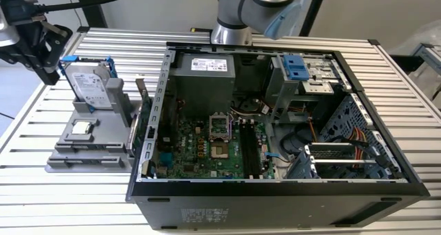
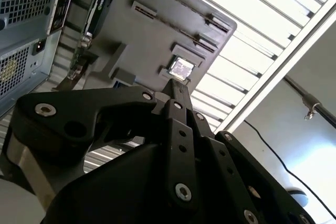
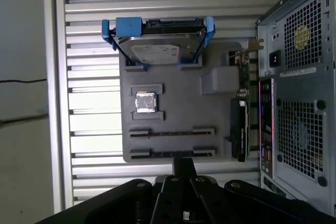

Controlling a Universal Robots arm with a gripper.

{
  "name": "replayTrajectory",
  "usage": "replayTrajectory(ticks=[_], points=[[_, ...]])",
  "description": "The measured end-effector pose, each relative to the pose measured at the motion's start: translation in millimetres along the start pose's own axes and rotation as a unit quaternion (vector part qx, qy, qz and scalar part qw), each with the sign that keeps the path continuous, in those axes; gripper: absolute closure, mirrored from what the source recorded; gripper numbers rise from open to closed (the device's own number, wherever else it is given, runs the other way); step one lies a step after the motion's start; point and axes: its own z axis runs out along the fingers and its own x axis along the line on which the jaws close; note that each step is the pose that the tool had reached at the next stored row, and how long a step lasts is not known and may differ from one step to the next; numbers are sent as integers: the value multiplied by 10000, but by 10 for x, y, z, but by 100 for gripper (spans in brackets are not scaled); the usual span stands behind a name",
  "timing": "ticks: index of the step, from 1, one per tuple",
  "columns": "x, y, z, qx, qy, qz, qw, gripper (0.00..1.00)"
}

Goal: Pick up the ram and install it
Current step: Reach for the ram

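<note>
My black gripper (image 1: 49, 76) hangs over the table at the exterior view's left, beside the grey holder (image 1: 103, 155) and well outside the open computer case (image 1: 276, 191). Its fingers look shut with nothing showing between them, in both wrist views (image 2: 177, 85) (image 3: 184, 162). The holder's two long narrow slots (image 3: 172, 131) appear as thin dark lines. A long dark strip (image 1: 247, 150) stands among the memory slots on the green motherboard (image 1: 186, 152). Whether that strip is the ram, I cannot tell.
A silver hard drive in a blue frame (image 1: 90, 82) stands upright at the back of the holder, with a small square silver chip (image 1: 82, 126) in front of it. A black card (image 3: 239, 129) stands between holder and case. The slatted table (image 1: 41, 193) surrounds everything.
</note>
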Motion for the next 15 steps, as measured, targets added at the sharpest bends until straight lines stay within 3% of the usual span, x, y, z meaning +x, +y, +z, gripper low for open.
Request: replayTrajectory(ticks=[6,15], points=[[-4,-73,0,0,2,-49,10000,100],[-7,-129,1,-2,11,-216,9998,100]])
